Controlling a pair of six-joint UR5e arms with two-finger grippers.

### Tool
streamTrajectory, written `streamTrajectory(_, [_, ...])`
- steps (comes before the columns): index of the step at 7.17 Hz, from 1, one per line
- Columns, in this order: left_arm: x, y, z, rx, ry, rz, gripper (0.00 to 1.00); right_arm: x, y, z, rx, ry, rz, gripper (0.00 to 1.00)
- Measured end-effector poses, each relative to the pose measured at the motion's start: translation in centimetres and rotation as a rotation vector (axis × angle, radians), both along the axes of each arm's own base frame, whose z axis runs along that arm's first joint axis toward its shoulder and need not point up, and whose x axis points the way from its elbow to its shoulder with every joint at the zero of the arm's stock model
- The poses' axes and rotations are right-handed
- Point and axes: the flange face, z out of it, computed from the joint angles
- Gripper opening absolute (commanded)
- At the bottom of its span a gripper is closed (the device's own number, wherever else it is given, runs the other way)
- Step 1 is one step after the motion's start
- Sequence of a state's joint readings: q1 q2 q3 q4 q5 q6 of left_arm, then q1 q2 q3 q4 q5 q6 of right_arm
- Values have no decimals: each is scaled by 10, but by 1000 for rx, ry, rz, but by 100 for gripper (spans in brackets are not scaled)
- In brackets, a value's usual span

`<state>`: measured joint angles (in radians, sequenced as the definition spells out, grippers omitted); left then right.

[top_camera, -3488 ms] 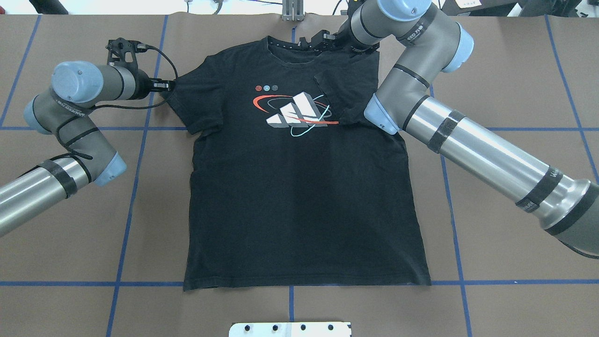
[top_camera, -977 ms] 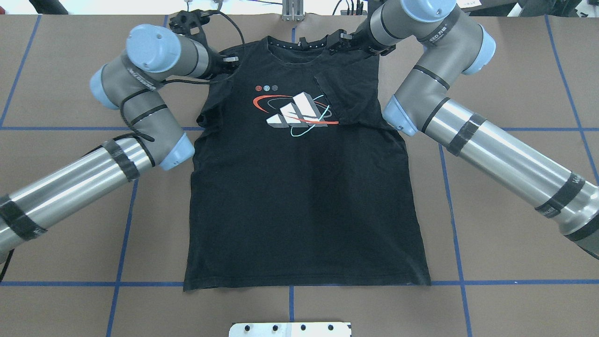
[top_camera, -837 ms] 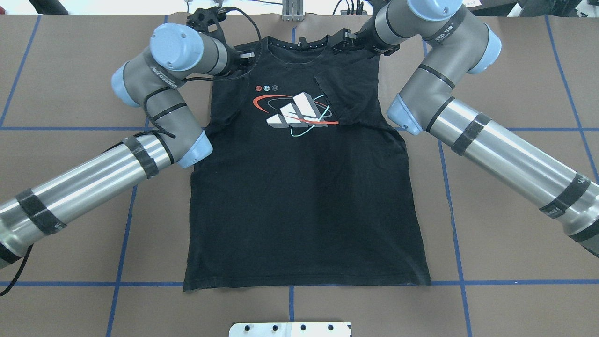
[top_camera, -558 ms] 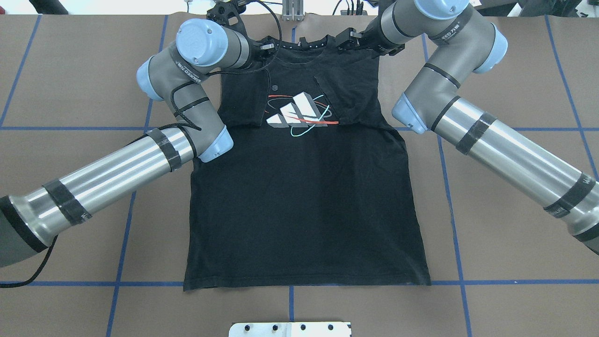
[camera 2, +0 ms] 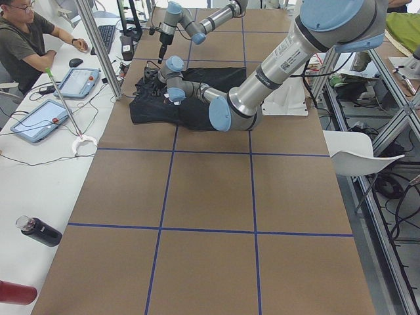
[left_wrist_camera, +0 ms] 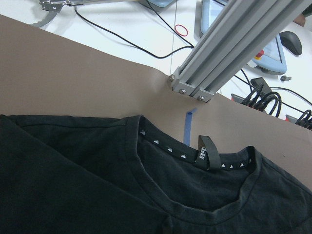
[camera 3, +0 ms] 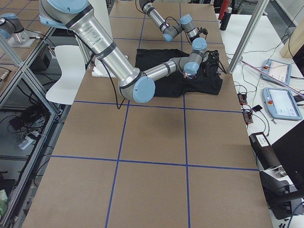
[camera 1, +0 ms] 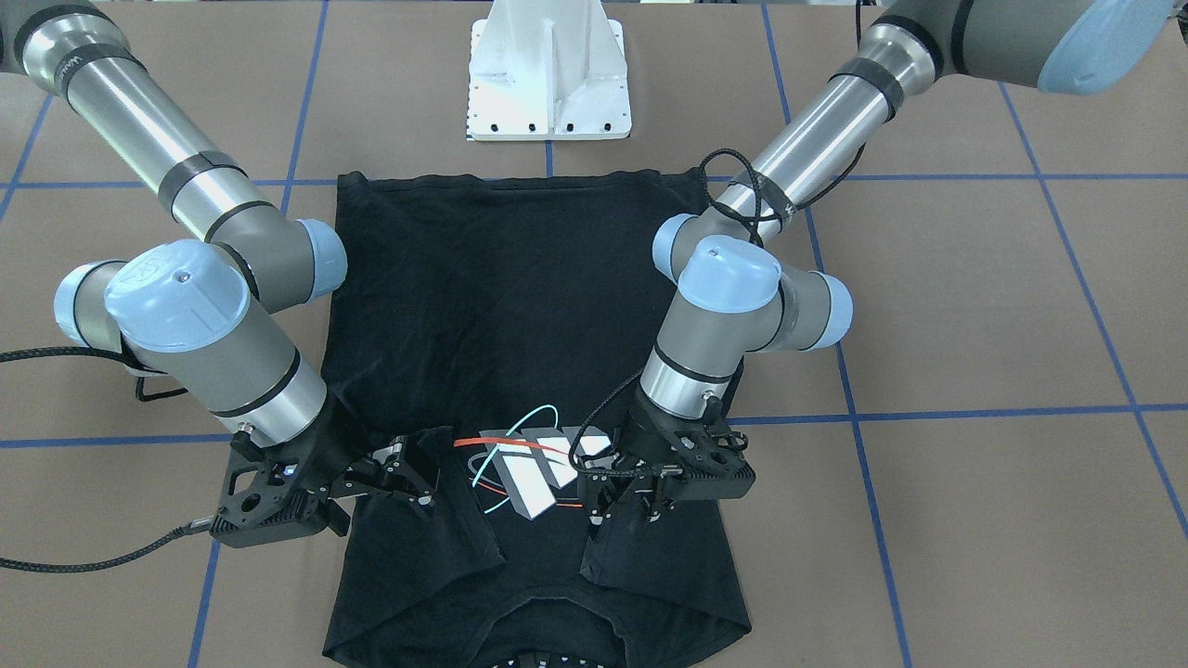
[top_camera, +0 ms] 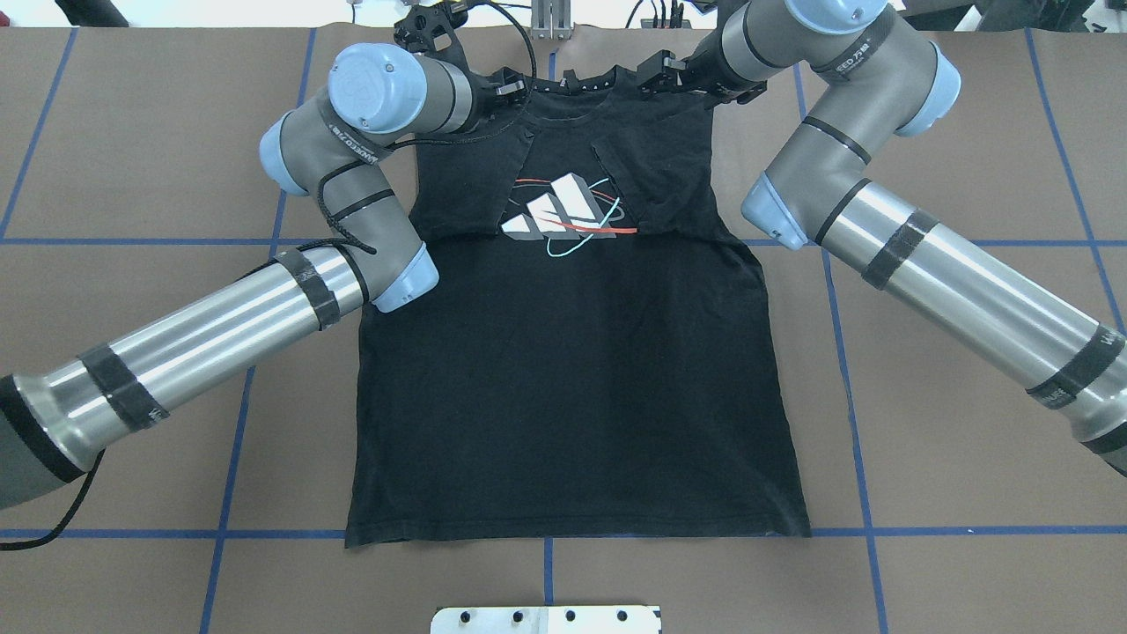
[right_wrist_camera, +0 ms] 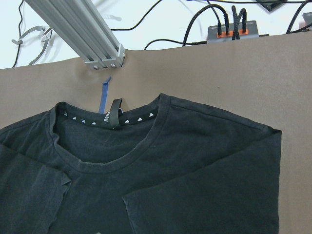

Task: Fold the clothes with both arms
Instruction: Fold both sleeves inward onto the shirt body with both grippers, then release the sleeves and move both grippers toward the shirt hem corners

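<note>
The black T-shirt [top_camera: 563,379] lies flat, print up, collar at the table's far edge. Both sleeves are folded inward over the chest, leaving the middle of the white-grey print [top_camera: 559,211] showing. My left gripper [top_camera: 512,88] [camera 1: 596,510] sits just left of the collar, opening above the left sleeve [top_camera: 467,185], which lies folded on the chest. My right gripper [top_camera: 653,77] [camera 1: 408,475] hovers at the right shoulder, open and holding nothing. Both wrist views show the collar [left_wrist_camera: 204,158] [right_wrist_camera: 114,114] and the shirt around it, with no fingers in sight.
The white pedestal base [camera 1: 549,74] stands at the hem end. An aluminium post [top_camera: 549,19] rises just beyond the collar, with cables behind it. A person [camera 2: 26,39] sits at the side table with tablets. A white chair [camera 2: 354,154] is beside the table.
My left arm swept the left sleeve from the shirt's outer left across onto the chest, covering the print's left part. My right gripper edged slightly right at the collar, empty.
</note>
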<state>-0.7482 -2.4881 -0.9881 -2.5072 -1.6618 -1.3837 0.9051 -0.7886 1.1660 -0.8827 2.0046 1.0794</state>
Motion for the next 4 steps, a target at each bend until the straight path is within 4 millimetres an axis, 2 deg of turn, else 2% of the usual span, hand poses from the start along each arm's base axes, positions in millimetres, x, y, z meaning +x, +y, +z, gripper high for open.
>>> streamTrajectory(2, [-41,40,26,19,41,67,100,3,12,6,-55,-39,-47,99])
streamTrajectory(3, [-66,68,42,21,65,126,100,12,28,15,-106,-73,-53,99])
streamTrajectory(4, [-95,100,56,21,87,184,100,31,55,28,-160,-109,-53,99])
